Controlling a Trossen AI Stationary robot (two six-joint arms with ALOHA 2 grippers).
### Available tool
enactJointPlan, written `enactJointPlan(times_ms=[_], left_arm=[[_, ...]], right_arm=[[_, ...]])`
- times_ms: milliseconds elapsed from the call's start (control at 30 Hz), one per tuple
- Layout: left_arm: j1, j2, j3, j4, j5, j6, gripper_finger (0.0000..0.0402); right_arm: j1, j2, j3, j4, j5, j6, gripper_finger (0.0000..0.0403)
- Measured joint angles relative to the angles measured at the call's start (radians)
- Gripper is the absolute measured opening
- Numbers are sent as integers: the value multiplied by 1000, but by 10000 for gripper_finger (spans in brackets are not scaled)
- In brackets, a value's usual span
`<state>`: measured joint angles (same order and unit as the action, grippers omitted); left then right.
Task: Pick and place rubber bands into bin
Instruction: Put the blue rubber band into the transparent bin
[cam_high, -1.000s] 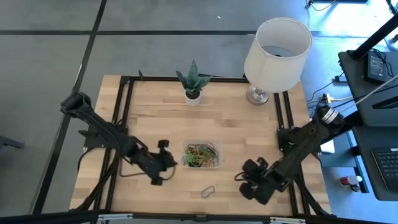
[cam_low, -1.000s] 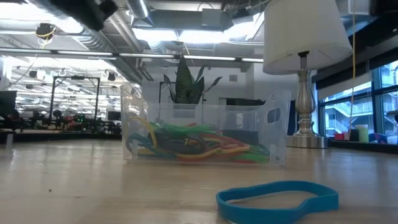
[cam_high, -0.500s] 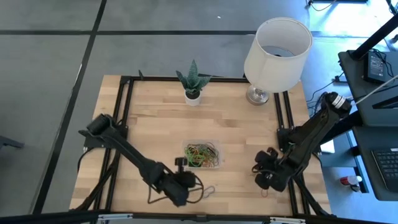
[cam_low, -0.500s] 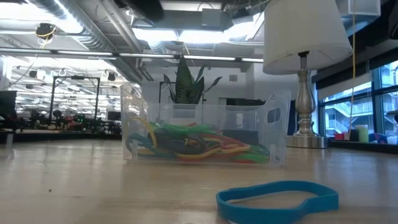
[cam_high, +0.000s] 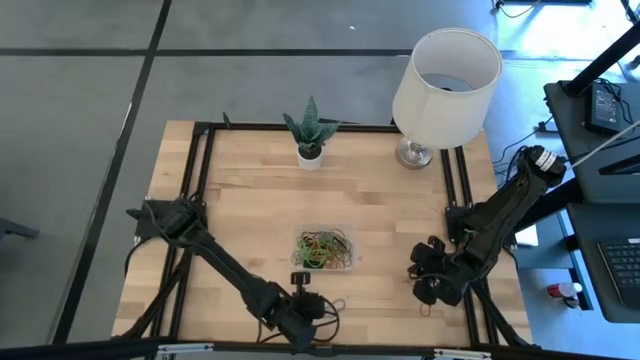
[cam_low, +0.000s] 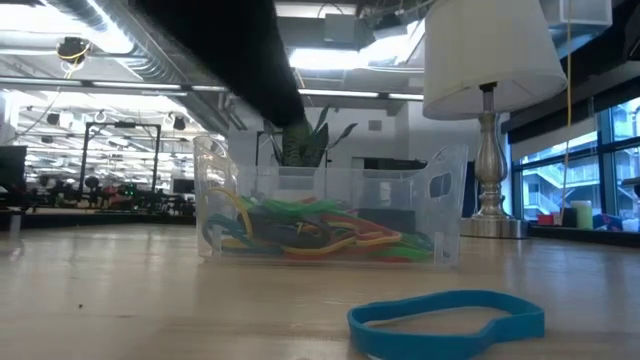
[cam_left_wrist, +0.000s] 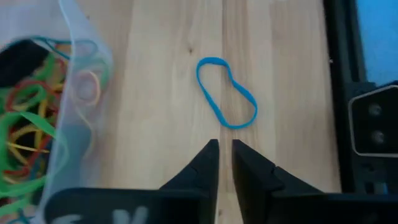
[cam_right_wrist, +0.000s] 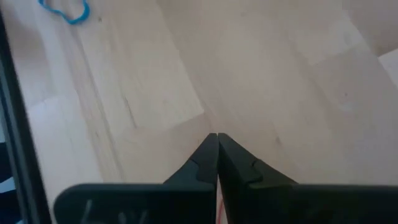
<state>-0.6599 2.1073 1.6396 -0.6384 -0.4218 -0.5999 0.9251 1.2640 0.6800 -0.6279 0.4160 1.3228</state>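
Item: bin (cam_high: 326, 250), clear plastic, centre of tabletop (cam_high: 250, 200) in high view; holds tangle of rubber bands (cam_low: 310, 235), green, red, yellow.

Item: one blue band (cam_left_wrist: 226, 93), loose on wood, lower centre of high view, just below bin, apart from it.

Item: my left gripper (cam_left_wrist: 224, 163), bottom centre of high view, just beside blue band; jaws nearly together, narrow gap, nothing between.

Item: my right gripper (cam_right_wrist: 217, 155), lower right of high view, over wood, by a thin red band; jaws pressed together.

Also: plant (cam_high: 309, 130), lamp (cam_high: 445, 80), top edge.
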Motion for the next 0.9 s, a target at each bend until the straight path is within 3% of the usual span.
enactJointPlan(times_ms=[267,467,700,900], left_arm=[[27,65,0,86,3,-41,105],[48,128,0,186,-6,-21,119],[49,180,4,193,-21,-55,87],[42,177,2,187,-26,-68,11]], right_arm=[[46,0,0,8,0,19,9],[70,0,0,33,1,34,9],[74,0,0,51,1,34,10],[74,0,0,57,1,34,10]])
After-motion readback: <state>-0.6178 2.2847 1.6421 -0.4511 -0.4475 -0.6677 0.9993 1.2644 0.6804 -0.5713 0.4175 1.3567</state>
